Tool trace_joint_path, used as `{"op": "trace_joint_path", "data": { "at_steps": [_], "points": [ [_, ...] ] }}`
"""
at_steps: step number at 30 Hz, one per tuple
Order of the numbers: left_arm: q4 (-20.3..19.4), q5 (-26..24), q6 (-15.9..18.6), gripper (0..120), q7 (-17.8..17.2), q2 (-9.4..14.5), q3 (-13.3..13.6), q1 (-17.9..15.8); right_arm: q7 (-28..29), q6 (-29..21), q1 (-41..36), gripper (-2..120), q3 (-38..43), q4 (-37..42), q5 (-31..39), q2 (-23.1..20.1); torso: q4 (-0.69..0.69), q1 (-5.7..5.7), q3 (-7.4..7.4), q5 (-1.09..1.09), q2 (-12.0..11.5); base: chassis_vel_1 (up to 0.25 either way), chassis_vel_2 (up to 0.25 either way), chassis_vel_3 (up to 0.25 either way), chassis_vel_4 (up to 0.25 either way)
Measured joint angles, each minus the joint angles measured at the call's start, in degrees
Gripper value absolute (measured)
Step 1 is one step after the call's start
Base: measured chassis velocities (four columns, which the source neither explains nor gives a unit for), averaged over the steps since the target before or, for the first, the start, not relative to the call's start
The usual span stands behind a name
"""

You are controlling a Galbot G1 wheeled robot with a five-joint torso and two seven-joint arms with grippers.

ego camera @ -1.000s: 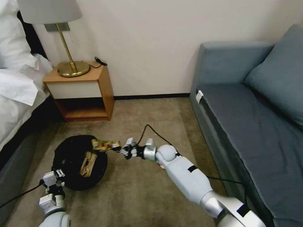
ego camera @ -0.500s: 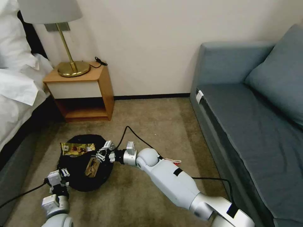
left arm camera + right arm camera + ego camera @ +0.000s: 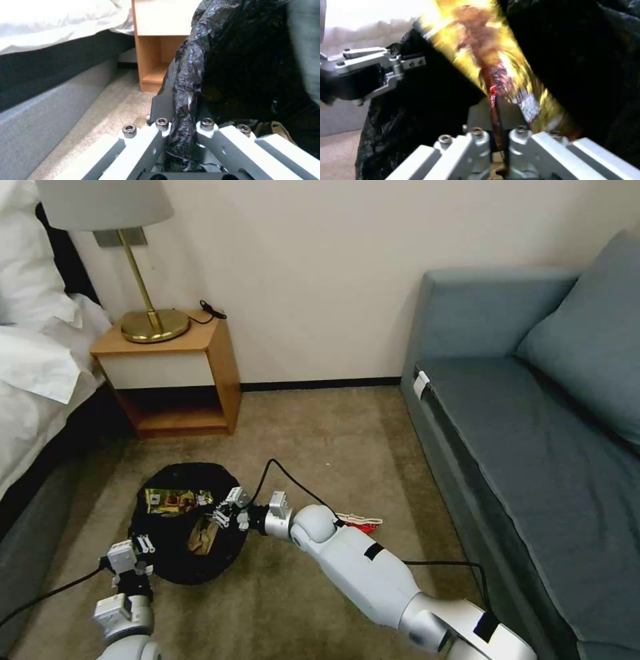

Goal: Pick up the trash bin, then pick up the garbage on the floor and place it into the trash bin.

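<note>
Gold wrapper [image 3: 493,72] pinched in right hand [image 3: 496,125]; head view adds carton [image 3: 360,523].

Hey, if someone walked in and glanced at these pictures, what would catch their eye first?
Probably the gold-brown snack wrapper, pinched in the right gripper over the mouth of the trash bin on the carpet. The left gripper clamps the bin's black bag at its near rim. Crumpled tan paper lies inside the bin, and a red-and-white carton sits on the floor beside the right arm.

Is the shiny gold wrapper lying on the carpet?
No, the wrapper is over the bin, pinched in the right gripper.
</note>
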Motion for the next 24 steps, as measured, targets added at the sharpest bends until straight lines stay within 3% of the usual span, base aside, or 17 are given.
{"op": "trace_joint_path", "data": {
  "at_steps": [14, 24],
  "points": [
    [0.8, -1.1, 0.2, 3, -0.8, 0.9, -0.6, -0.6, 1.1, 1.0, -0.8, 62, 0.5, 1.2, 0.0, 0.1, 0.00, 0.00, 0.00, 0.00, 0.0, 0.000, 0.000, 0.000, 0.000],
    [1.2, -3.3, 0.3, 3, -1.1, 1.6, -1.2, -1.5, 2.3, 1.0, -1.0, 92, 1.8, 4.5, 0.6, -2.4, 0.00, 0.00, 0.00, 0.00, 0.0, 0.000, 0.000, 0.000, 0.000]
  ]
}}
